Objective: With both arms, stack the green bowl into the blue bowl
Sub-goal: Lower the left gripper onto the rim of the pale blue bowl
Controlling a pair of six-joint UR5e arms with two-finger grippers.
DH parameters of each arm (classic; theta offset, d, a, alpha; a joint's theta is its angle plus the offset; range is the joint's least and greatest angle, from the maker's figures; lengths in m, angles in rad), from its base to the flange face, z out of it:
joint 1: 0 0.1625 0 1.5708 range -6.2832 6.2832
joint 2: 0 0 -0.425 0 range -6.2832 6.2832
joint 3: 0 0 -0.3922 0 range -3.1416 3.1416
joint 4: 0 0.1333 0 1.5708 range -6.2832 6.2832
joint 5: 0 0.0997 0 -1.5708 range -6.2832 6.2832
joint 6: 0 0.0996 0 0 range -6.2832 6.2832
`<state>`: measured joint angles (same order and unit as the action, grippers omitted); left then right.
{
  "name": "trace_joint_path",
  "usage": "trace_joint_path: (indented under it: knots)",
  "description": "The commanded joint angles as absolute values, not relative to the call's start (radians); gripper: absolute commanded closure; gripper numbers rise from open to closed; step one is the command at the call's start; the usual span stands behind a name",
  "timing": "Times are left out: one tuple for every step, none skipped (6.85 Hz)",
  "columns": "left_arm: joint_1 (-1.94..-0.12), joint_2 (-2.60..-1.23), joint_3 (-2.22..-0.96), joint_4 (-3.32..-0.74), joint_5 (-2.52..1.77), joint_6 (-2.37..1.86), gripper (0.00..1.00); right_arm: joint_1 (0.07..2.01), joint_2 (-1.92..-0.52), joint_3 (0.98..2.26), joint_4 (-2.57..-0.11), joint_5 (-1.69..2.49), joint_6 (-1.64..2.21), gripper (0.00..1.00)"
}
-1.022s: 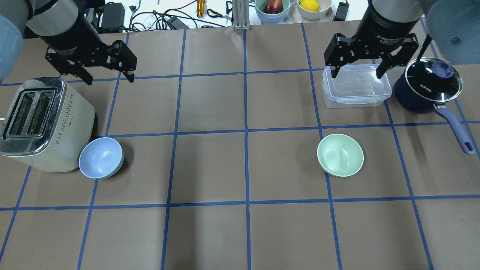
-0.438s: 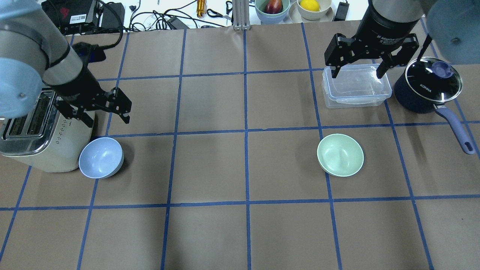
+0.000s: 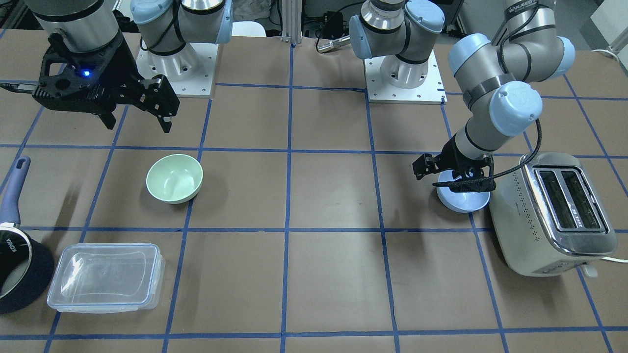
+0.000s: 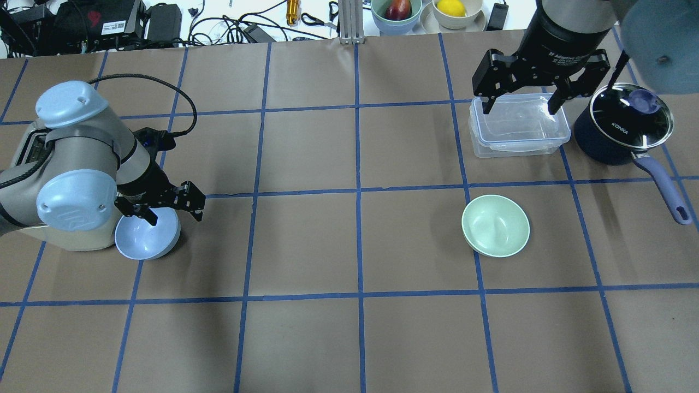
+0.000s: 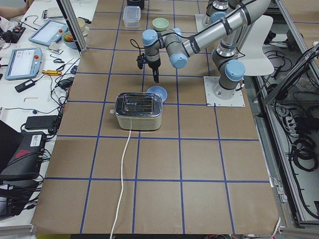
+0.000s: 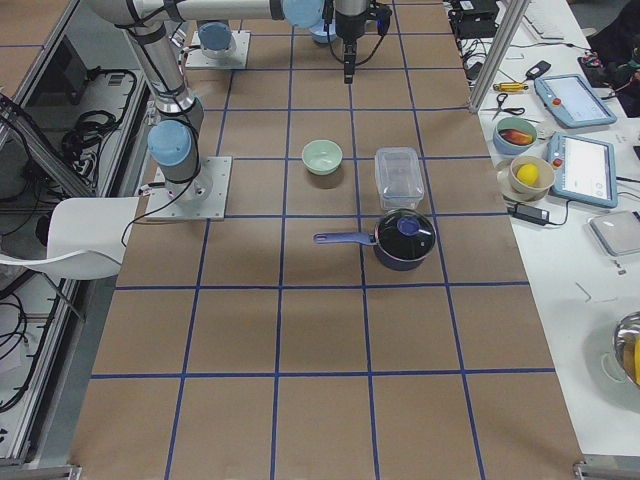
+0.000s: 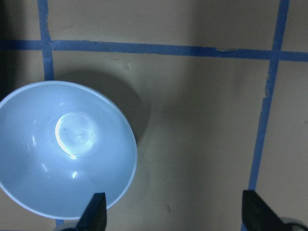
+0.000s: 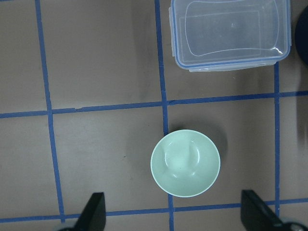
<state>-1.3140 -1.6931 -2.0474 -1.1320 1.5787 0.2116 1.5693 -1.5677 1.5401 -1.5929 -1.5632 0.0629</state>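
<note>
**Clock read on the overhead view, 12 pointing away from the robot.**

1. Left gripper (image 4: 172,214): jaws spread wide and holding nothing, low over the blue bowl (image 4: 143,240). One finger is above the bowl's inside near its 12 o'clock. The other is outside it, over bare paper toward 2 o'clock.
2. Blue bowl: upright at the table's 9 o'clock, with the toaster (image 3: 549,211) just beside it on its 9 o'clock side. Take it by the free rim, between 12 and 3.
3. Right gripper (image 4: 519,105): jaws wide, empty, high up above the green bowl's area, short of the clear container (image 4: 519,134).
4. Green bowl: upright, standing alone at the table's 3 o'clock.
5. Handling, as judged: both bowls look light, stiff and glossy, so you should expect slip. Pinch the wall with one finger inside and one outside. A finger landing on the rim may skid or tip the bowl.
</note>
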Motion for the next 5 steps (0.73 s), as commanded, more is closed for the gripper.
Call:
trace_joint_path:
  knots:
    - [-1.308,-1.758,-2.072,-1.103,1.585,0.225,0.00,1.569,-1.568,1.542,-1.592,-1.562,0.063,0.00]
    - [-1.307,-1.775,-2.080,-1.095,1.588,0.227,0.03,1.569,-1.568,1.542,-1.592,-1.560,0.063,0.00]
    - [-1.307,-1.787,-2.080,-1.072,1.629,0.227,0.07,1.569,-1.568,1.542,-1.592,-1.562,0.063,0.00]
    - [-1.307,-1.793,-2.080,-1.072,1.667,0.227,0.25,1.569,-1.568,1.542,-1.592,-1.560,0.063,0.00]
    - [-1.307,-1.789,-2.082,-1.074,1.667,0.242,0.89,1.569,-1.568,1.543,-1.594,-1.557,0.063,0.00]
